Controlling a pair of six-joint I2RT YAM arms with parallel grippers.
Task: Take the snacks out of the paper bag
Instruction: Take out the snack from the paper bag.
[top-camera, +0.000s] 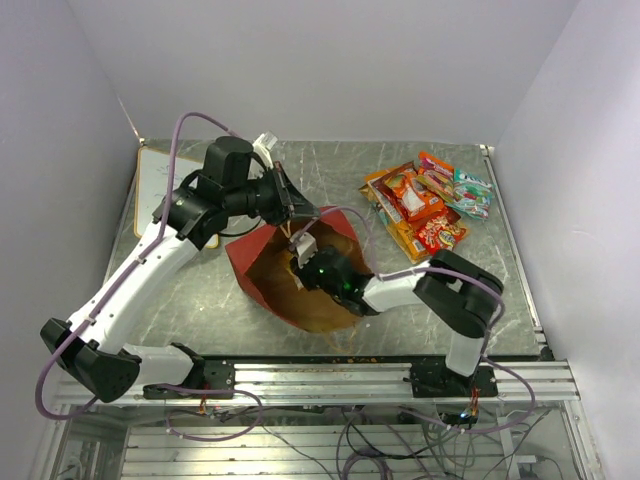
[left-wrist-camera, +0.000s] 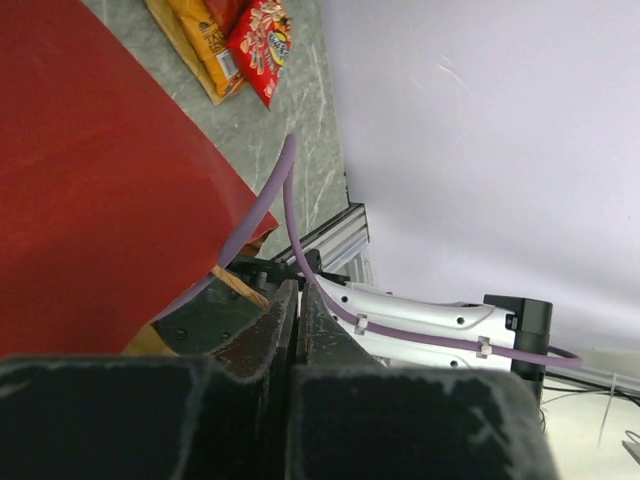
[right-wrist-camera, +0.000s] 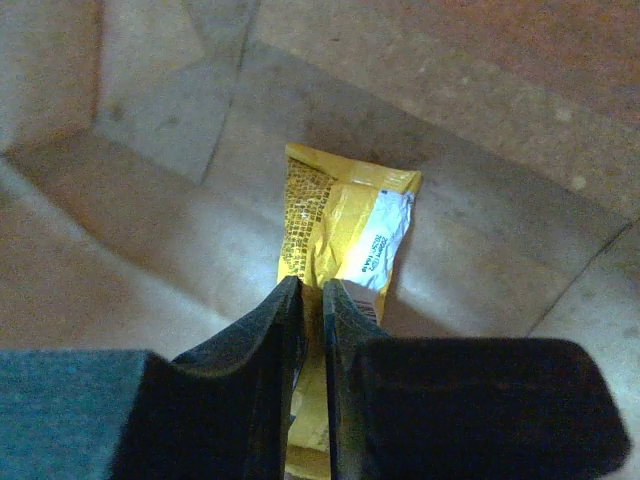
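Paper bag (top-camera: 243, 262) stands upright at mid-bench (top-camera: 200, 300), a little toward the near edge. Red outside, brown kraft inside. The mouth gapes upward.

Left pincer (top-camera: 290, 208) sits at the bag's far rim. In the left wrist view its fingers (left-wrist-camera: 275, 320) are pressed together with barely a slit between them. The red panel (left-wrist-camera: 90, 180) comes right up to their tips (left-wrist-camera: 297, 295), and a strip of kraft edge shows there. It reads as pinched on the paper handle. A purple cable (left-wrist-camera: 285, 200) crosses in front.

Right arm reaches in through the mouth from the near-right side, with the right pincer (top-camera: 303, 255) deep inside the bag. The right wrist view shows the kraft interior (right-wrist-camera: 480, 120), creased and dimly lit. One yellow packet (right-wrist-camera: 345, 225) lies flat on the bag's bottom, with a white label patch on its face. The pincer (right-wrist-camera: 310, 290) is closed on the packet's nearer end, foil caught between the two dark fingers.

Loose snacks (top-camera: 425, 205) are heaped on the bench toward the far-right corner, well apart from the bag. They are orange, red and yellow packets, overlapping, with a pale green one at the right of the heap. A red packet (left-wrist-camera: 258, 42) and an orange one (left-wrist-camera: 205, 40) also show at the top of the left wrist view.

A white sheet (top-camera: 150, 185) lies at the far-left corner, partly under the left arm.
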